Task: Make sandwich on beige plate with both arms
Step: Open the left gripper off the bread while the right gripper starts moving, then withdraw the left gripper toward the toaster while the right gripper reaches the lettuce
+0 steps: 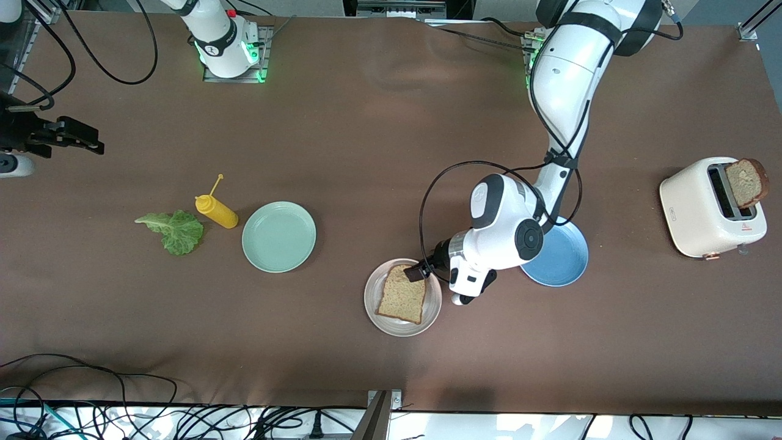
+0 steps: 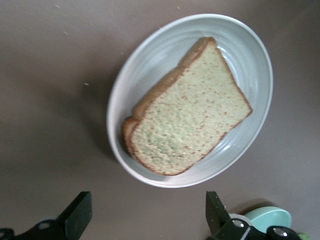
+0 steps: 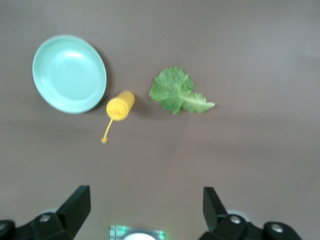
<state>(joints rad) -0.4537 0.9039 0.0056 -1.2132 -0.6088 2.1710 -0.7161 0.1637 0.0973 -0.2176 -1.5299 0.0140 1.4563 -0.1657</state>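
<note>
One slice of brown bread (image 1: 402,296) (image 2: 190,115) lies flat on the beige plate (image 1: 370,299) (image 2: 255,55). My left gripper (image 1: 427,264) (image 2: 147,202) hangs open and empty just over the plate's rim, one fingertip (image 1: 417,272) above the slice's corner. A second bread slice (image 1: 745,180) stands in the toaster (image 1: 702,214) at the left arm's end. The green lettuce leaf (image 1: 174,229) (image 3: 175,92) lies on the table toward the right arm's end. My right gripper (image 1: 85,139) (image 3: 146,196) waits high over that end, open and empty.
A yellow squeeze bottle (image 1: 215,211) (image 3: 120,106) lies between the lettuce and a mint-green plate (image 1: 279,236) (image 3: 69,73). A blue plate (image 1: 565,263) sits partly under the left arm's wrist. Cables run along the table edge nearest the front camera.
</note>
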